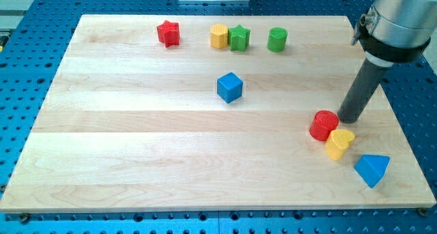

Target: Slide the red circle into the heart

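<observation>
Nearest, the yellow heart (339, 143) touches the red circle (323, 125) at its lower right. Behind that, my tip (349, 119), a bare rod with nothing to grasp, sits against the circle's right, wrong side for pushing.

Pale wooden board (136, 125) is showing smooth, matt grain strips, lying over a blue perforated metal table (41, 9). Red circle (323, 125) and yellow heart (339, 143) are looking like ridged matt plastic. The rod above my tip (348, 119) is appearing dark and matt beneath a brushed grey metal collar (399, 26).
</observation>
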